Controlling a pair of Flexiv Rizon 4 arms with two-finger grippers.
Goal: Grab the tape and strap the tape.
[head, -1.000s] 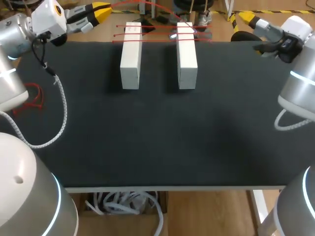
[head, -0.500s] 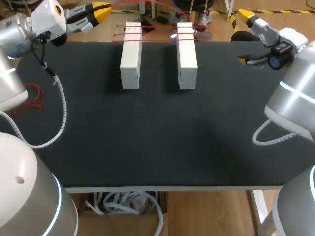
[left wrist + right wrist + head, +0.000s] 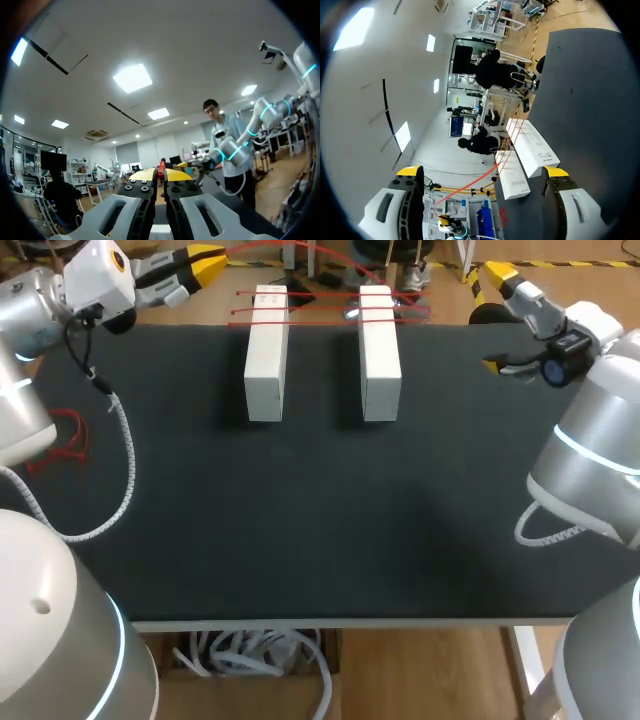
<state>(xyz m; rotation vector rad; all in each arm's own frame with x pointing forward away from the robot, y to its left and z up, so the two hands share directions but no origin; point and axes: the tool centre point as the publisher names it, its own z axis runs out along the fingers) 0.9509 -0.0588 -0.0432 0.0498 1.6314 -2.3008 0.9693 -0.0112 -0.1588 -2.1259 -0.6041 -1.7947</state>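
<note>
Two white blocks (image 3: 265,350) (image 3: 380,350) lie side by side at the table's far edge. Strands of red tape (image 3: 330,302) run across their far ends. My left gripper (image 3: 208,260) is beyond the far left corner, shut on the red tape (image 3: 161,171), which arcs from its tips toward the blocks. My right gripper (image 3: 495,320) stands open at the far right edge, to the right of the blocks, with nothing between its fingers. In the right wrist view, the blocks (image 3: 532,150) and the tape (image 3: 512,132) lie ahead of the open gripper (image 3: 482,172).
The black table top (image 3: 320,520) stretches bare in front of the blocks. A white coiled cable (image 3: 122,475) from my left arm hangs over the table's left side. A loose tangle of red tape (image 3: 65,440) lies by the left edge.
My right arm has swung inward and turned its gripper toward the blocks, so its lower fingertip now shows over the table's far right edge. The left arm has kept still.
</note>
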